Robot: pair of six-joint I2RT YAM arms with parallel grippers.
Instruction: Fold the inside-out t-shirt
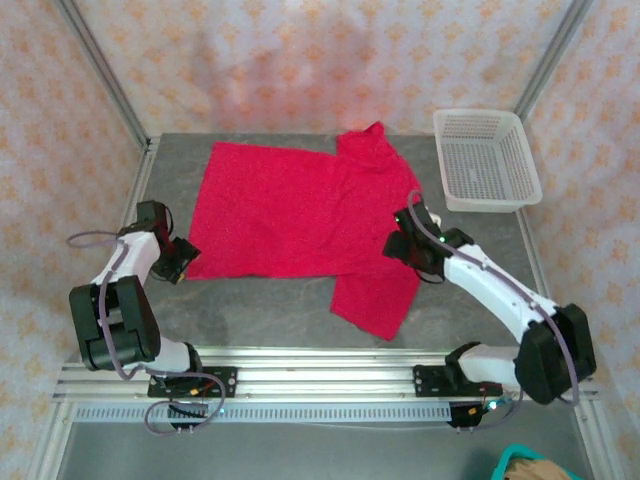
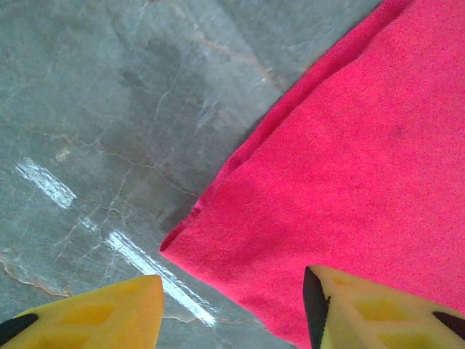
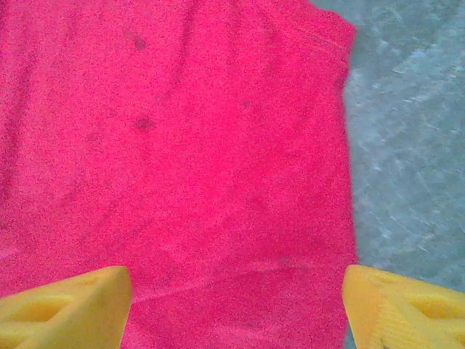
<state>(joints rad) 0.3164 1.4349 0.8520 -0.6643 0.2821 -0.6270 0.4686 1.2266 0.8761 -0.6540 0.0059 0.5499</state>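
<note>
Soft, limp t-shirt (image 1: 290,210) lies flat on the counter (image 1: 270,312). My left tool (image 2: 232,302) hangs spread at its hem corner, right tool (image 3: 236,305) spread over a sleeve. I'd pinch edges, not middle.

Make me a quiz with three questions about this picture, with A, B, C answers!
1. Where is the basket on the table?
A. far right corner
B. near left corner
C. middle

2. What colour is the shirt?
A. blue
B. red-pink
C. green

3. How is the left gripper?
A. shut on the shirt
B. shut on the basket
C. open

Answers:
1 A, it sits at the table's far right corner.
2 B, the cloth is bright red-pink in every view.
3 C, its yellow fingers stand wide apart over the shirt's corner.
</note>
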